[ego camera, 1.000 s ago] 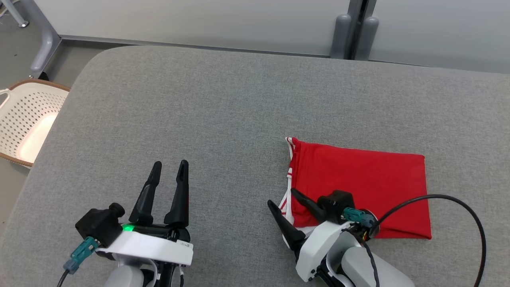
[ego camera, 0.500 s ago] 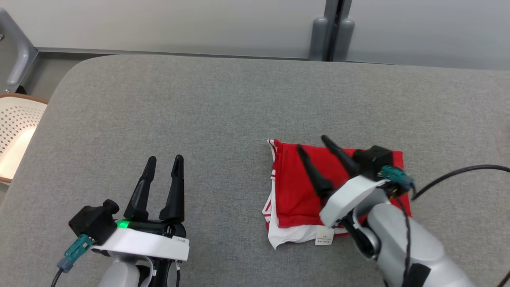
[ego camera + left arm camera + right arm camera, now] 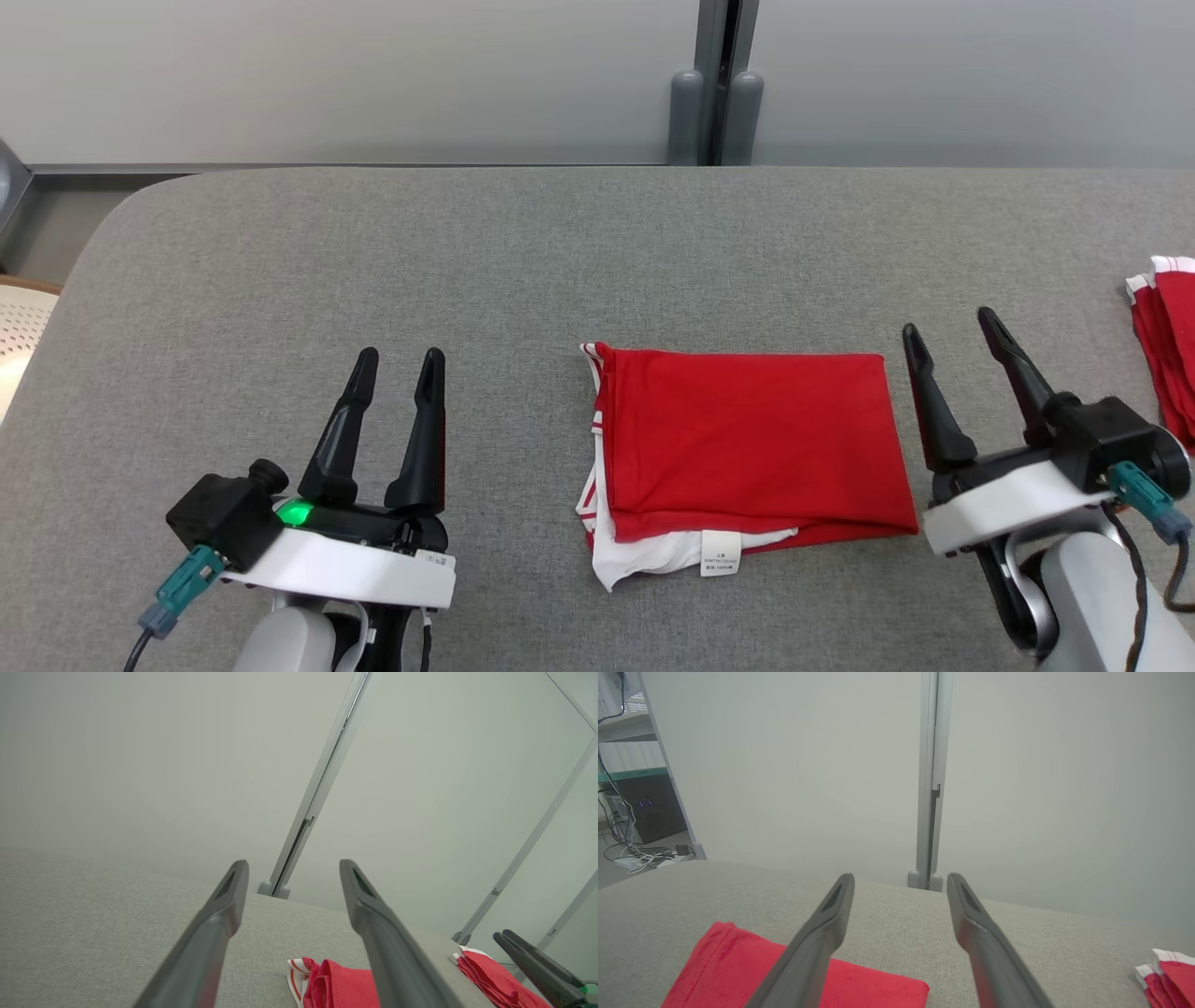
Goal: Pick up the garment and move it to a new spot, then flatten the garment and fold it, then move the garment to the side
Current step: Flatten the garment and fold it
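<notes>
**Bench:** Status check. Where is the piece?

**Me (remote desk):** The folded red garment with white trim [image 3: 747,439] lies flat on the grey fabric-covered table [image 3: 373,261], between my two arms and nearer the right one. It is a tidy rectangle. The white edging shows along its left side, and a small white label [image 3: 720,553] hangs out at the near edge.

**Bench:** Grippers?

**Me:** The left gripper [image 3: 401,357] hovers over bare table well to the left of the cloth, jaws spread wide with nothing between them. The right gripper [image 3: 946,322] sits just beside the garment's right edge, also spread wide and holding nothing. In the right wrist view the red corner lies under and to the left of the fingers, apart from them.

**Bench:** Progress against the task?

**Me:** My reading is that pickup, relocation, flattening and folding are done. The layers are stacked and the top face is smooth, with only a slight ripple near the front hem. What looks left is the last step, moving it aside.

**Bench:** Aside to where?

**Me:** A second red-and-white folded pile [image 3: 1167,336] sits at the table's far right edge, well apart from this one. I judge that to be the likely destination, but that is a guess. The white perforated basket [image 3: 19,327] off the left edge is the other candidate.

**Bench:** Risks?

**Me:** The loose white layer at the near-left corner could slip out if I pinch only the top fold. I would need to take all the layers together.
</notes>
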### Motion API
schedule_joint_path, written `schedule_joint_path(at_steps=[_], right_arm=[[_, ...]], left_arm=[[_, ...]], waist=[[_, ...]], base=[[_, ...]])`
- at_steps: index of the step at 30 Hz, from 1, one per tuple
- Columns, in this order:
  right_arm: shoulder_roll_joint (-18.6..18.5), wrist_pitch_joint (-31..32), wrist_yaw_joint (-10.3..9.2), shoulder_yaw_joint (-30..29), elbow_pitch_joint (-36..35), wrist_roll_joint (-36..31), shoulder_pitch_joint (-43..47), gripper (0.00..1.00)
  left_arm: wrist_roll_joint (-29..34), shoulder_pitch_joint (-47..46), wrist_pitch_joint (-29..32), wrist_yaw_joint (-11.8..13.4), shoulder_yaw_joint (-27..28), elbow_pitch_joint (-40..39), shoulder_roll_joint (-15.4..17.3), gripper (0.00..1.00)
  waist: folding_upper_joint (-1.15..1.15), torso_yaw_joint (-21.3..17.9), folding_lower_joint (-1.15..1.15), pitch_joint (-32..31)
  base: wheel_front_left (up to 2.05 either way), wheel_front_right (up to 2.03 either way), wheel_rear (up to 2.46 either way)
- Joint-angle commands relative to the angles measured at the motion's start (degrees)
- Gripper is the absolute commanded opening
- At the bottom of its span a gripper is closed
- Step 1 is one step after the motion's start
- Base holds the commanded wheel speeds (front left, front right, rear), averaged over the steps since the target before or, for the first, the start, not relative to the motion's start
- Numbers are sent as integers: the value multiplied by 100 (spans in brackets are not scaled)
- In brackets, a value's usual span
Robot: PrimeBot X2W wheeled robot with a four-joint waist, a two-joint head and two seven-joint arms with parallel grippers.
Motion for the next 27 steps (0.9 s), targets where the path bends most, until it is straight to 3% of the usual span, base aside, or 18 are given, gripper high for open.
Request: schedule_joint_path(at_steps=[1, 8, 13, 27], right_arm=[[-24, -2, 0, -156, -145, -181, 201, 100], [206, -2, 0, -971, -610, -871, 930, 100], [485, -3, -1, -1326, -730, -824, 1193, 100], [611, -3, -1, -1396, -738, -857, 1171, 100]], left_arm=[[50, 26, -8, -11, 2, -16, 25, 100], [87, 144, -8, -11, -40, 96, 25, 100], [148, 224, -8, -11, -59, 177, 24, 100], [184, 131, -8, -11, -68, 290, 24, 100]], waist=[[0, -30, 0, -5], [0, -82, 0, 8], [0, -81, 0, 33], [0, -52, 0, 89]], base=[[0, 0, 0], [0, 0, 0], [0, 0, 0], [0, 0, 0]])
